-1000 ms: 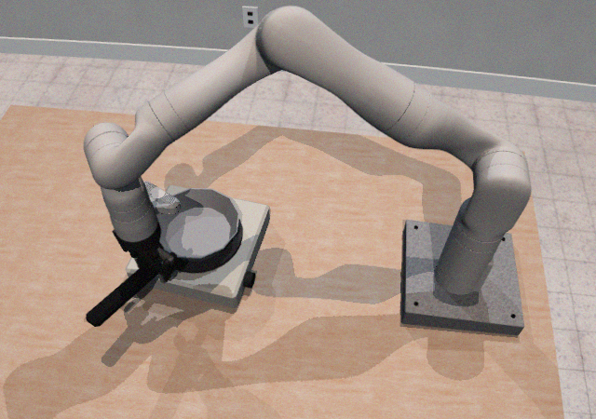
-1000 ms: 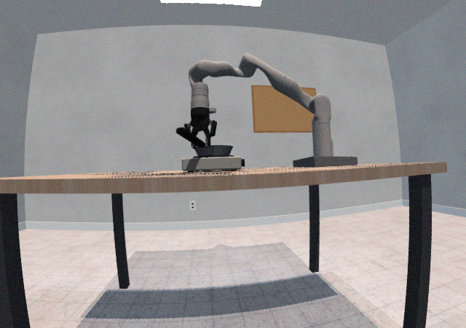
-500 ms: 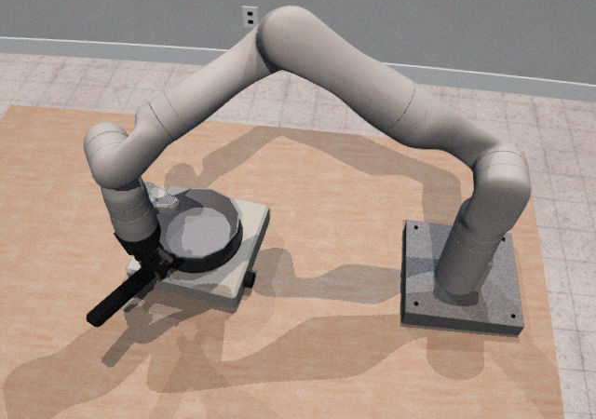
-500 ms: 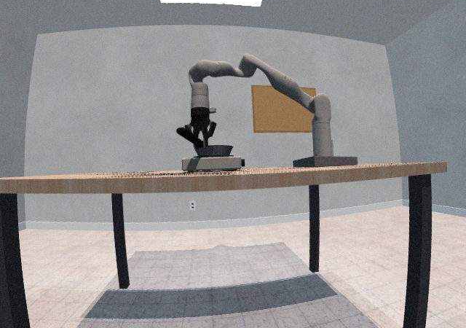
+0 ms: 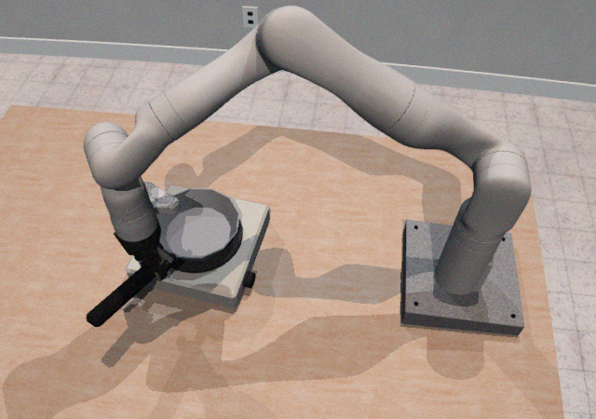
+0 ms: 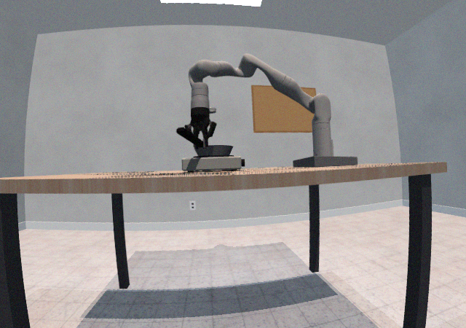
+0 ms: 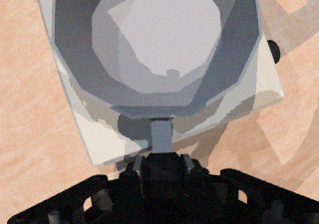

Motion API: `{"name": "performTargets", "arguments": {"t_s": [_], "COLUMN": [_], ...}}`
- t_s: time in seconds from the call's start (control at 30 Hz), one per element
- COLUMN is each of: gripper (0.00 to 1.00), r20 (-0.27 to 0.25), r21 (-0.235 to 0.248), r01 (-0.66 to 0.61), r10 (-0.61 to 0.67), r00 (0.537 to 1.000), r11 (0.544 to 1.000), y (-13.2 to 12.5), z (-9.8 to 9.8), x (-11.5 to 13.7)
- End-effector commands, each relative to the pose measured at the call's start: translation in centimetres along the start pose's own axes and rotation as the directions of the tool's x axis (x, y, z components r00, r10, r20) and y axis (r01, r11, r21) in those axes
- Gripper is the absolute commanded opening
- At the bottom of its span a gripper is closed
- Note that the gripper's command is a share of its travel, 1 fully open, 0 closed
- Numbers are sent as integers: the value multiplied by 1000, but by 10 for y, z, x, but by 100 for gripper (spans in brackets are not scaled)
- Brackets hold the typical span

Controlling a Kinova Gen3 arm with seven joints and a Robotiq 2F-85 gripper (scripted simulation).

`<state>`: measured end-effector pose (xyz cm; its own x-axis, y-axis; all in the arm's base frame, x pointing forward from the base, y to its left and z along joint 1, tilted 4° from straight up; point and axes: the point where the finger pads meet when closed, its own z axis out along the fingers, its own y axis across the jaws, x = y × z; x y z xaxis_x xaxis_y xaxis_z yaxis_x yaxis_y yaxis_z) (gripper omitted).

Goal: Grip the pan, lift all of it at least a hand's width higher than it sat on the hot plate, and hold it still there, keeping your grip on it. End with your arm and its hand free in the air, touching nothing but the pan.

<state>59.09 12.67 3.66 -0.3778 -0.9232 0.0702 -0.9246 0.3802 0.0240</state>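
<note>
Where the wooden table [image 5: 336, 203] carries a pale square hot plate [image 5: 250, 222], a grey pan [image 5: 204, 232] sits on top of it, its round bowl over the middle of the plate and its long black handle [image 5: 113, 301] reaching out past the plate's near-left corner, rising at a slant away from the bowl. The single grey arm [image 5: 336, 73] arches up from a dark grey base plate [image 5: 509, 318] on the right side of the table, crosses high over the wood, and bends straight down at the left so that its wrist points at the pan. The black gripper [image 5: 156, 263] is closed partway on the handle, right where the handle joins the bowl, with the fingers pressed to either side of it (they stand narrow but not fully together, since the handle fills the gap). In the side view the gripper [image 6: 203, 138] hangs vertically over the left edge of the pan [image 6: 214, 150], whose bowl rests on the hot plate [image 6: 210, 163]. In the wrist view the pan [image 7: 156, 39] fills the upper part of the picture, seen from above, with the short grey neck of the handle [image 7: 161, 134] running down into the dark body of the gripper [image 7: 161, 167] at the bottom. A small black knob [image 5: 249, 278] juts from the side of the hot plate that faces the arm's base. Soft shadows of the arm lie across the table
</note>
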Motion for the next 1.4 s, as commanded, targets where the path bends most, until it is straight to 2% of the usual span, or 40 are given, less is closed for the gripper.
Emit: {"name": "performTargets", "arguments": {"t_s": [0.0,1.37], "gripper": [0,0], "r20": [1,1], "r21": [1,2], "r01": [0,0], "r10": [0,0], "r00": [1000,1000], "r11": [1000,1000], "y": [0,0], "z": [-1,-13], "x": [0,0]}}
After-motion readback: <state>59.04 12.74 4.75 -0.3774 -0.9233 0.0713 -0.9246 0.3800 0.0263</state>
